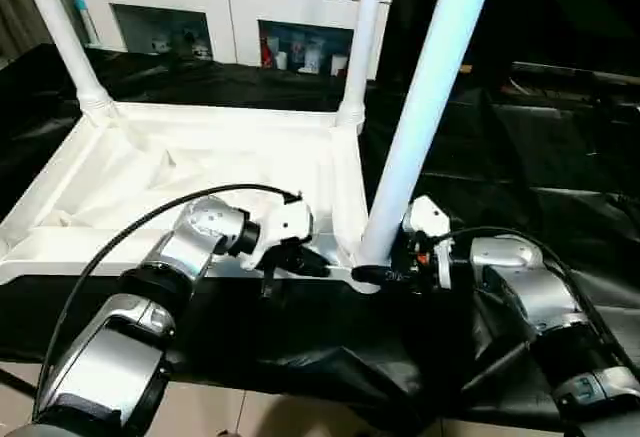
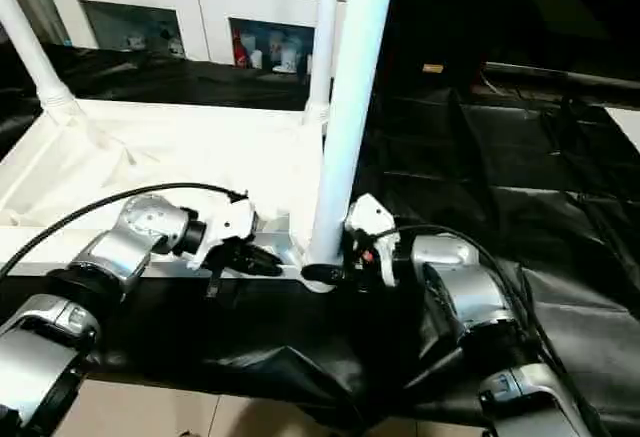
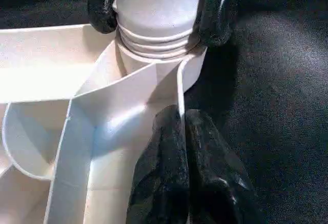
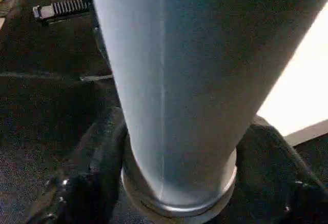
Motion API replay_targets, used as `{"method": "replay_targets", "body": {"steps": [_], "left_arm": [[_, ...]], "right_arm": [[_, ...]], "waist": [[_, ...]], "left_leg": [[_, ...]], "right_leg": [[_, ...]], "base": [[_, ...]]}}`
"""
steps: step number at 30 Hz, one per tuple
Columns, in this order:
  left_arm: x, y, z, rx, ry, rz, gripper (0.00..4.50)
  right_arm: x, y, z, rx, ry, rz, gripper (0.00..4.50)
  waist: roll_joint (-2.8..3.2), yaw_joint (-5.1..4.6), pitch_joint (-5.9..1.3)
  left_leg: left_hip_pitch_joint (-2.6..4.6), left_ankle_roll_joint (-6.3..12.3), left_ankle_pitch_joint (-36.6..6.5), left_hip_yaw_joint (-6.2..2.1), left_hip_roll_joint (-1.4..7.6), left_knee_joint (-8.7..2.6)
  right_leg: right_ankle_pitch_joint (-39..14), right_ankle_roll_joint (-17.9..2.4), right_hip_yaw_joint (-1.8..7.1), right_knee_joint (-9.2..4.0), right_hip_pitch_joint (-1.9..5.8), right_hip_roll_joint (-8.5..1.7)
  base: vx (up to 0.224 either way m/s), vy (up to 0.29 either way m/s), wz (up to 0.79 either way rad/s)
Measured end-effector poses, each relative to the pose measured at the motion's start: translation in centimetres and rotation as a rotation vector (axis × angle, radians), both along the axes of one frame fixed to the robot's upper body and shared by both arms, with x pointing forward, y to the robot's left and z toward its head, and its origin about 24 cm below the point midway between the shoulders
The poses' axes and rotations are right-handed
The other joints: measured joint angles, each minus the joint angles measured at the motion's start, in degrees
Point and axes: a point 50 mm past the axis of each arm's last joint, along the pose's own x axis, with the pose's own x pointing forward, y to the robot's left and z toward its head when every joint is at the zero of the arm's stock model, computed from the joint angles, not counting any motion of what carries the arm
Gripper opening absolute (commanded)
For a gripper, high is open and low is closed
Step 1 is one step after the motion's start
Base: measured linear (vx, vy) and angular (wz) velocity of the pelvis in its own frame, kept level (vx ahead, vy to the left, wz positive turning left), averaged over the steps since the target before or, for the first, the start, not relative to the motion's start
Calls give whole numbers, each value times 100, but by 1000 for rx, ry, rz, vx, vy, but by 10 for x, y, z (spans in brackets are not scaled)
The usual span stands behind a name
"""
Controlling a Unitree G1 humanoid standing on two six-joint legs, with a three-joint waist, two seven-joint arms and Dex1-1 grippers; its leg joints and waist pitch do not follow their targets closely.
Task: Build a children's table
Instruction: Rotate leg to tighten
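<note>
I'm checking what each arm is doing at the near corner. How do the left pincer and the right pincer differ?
The left pincer is shut, pressing on the tabletop rim; the right pincer is spread around the base of the near leg. The left points at the corner socket, the right comes from the opposite side. Both have black fingers.

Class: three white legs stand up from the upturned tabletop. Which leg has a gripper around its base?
The near leg, at the corner closest to the robot. The right gripper straddles its base; the two far legs stand untouched.

Left end effector [image 1: 300, 262] with fingers pressed together, right end effector [image 1: 372, 275] spread, forearms converging.
</note>
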Motion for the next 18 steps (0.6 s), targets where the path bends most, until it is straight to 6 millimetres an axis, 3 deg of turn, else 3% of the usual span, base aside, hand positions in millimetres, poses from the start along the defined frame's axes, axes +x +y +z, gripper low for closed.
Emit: {"method": "replay_targets", "body": {"steps": [10, 18], "left_arm": [[0, 1, -1, 0, -12, 15, 0], [17, -12, -3, 6, -96, 230, 0]], "right_arm": [[1, 2, -2, 22, 25, -49, 264], [18, 18, -16, 130, 33, -473, 263]], "waist": [[-7, -7, -2], [-25, -133, -7]], "left_leg": [[4, 0, 0, 0, 0, 1], [12, -4, 2, -4, -12, 10]], "right_leg": [[-1, 2, 1, 0, 7, 0], [-16, 33, -1, -16, 11, 1]], "base": [[0, 0, 0], [0, 0, 0]]}}
